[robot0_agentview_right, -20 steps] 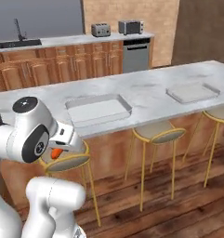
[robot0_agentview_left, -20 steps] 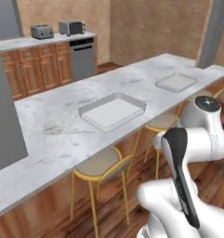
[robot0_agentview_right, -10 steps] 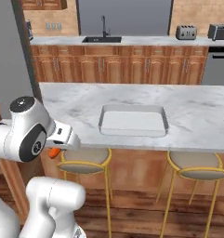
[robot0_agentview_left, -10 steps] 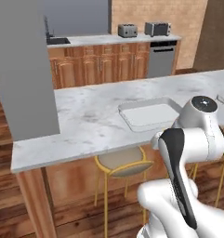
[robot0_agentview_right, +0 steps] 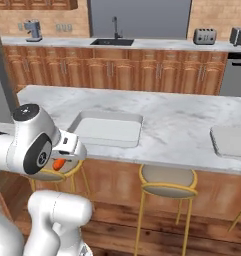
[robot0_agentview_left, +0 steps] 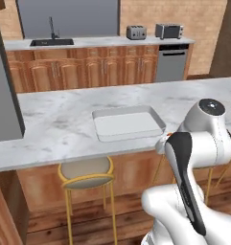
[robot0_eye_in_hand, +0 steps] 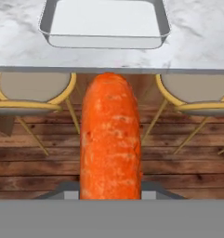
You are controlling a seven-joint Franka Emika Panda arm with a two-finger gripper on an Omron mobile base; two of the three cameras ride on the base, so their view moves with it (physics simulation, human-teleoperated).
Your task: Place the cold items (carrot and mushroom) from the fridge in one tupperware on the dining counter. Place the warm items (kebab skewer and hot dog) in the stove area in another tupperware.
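My gripper (robot0_agentview_right: 61, 161) is shut on the carrot (robot0_eye_in_hand: 111, 139), a bright orange tapered root whose tip points out ahead of the hand. In the right base view the carrot (robot0_agentview_right: 58, 163) peeks out under the hand, held below and in front of the dining counter (robot0_agentview_right: 182, 127) edge. One pale grey tupperware (robot0_eye_in_hand: 104, 23) sits on the marbled top straight ahead of the carrot, also seen in both base views (robot0_agentview_left: 128, 123) (robot0_agentview_right: 108, 127). A second tupperware (robot0_agentview_right: 232, 140) lies further right on the same top. The mushroom, kebab skewer and hot dog are out of view.
Yellow-framed stools (robot0_eye_in_hand: 32, 90) (robot0_eye_in_hand: 197, 93) stand under the counter on both sides of the hand, over a wood floor. Behind the counter runs a wooden cabinet row with a sink (robot0_agentview_left: 51, 42), a toaster (robot0_agentview_left: 136, 32) and a dishwasher (robot0_agentview_left: 171, 63). A tall grey panel (robot0_agentview_left: 5, 91) rises at left.
The base has driven and turned, so the whole scene shifted; the counter and near tupperware now lie square ahead. The carrot stays gripped.
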